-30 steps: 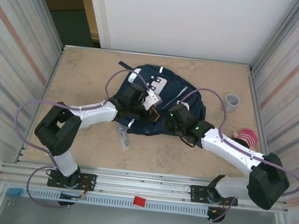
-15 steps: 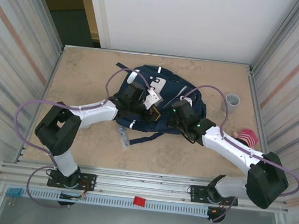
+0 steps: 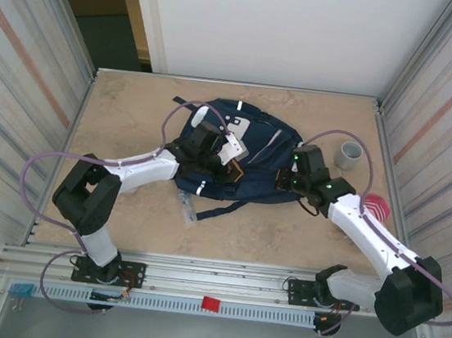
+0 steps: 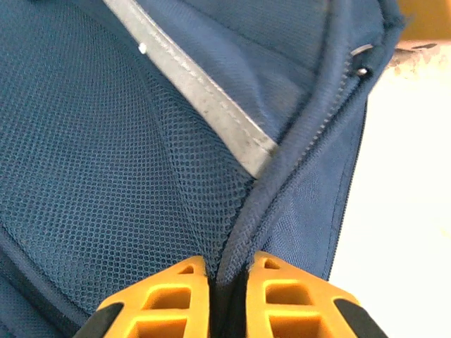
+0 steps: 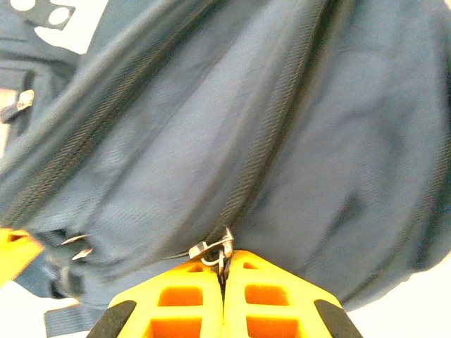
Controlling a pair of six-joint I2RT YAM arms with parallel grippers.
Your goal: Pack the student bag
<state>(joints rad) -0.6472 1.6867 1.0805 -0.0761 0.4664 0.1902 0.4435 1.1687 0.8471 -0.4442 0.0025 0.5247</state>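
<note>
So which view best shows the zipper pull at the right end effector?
Right wrist: the zipper pull sits close-up, pinched by the right end effector. Top external: too small to tell. Left wrist: a different student bag seam.

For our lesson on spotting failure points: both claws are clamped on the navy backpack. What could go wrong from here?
1. The right claw pinches just the small zipper pull at its tips; it could slip free.
2. The left claw grips only a seam of the student bag; if that slips, the bag may drag.
3. The grey cup stands close to the right arm and might get knocked.
</note>
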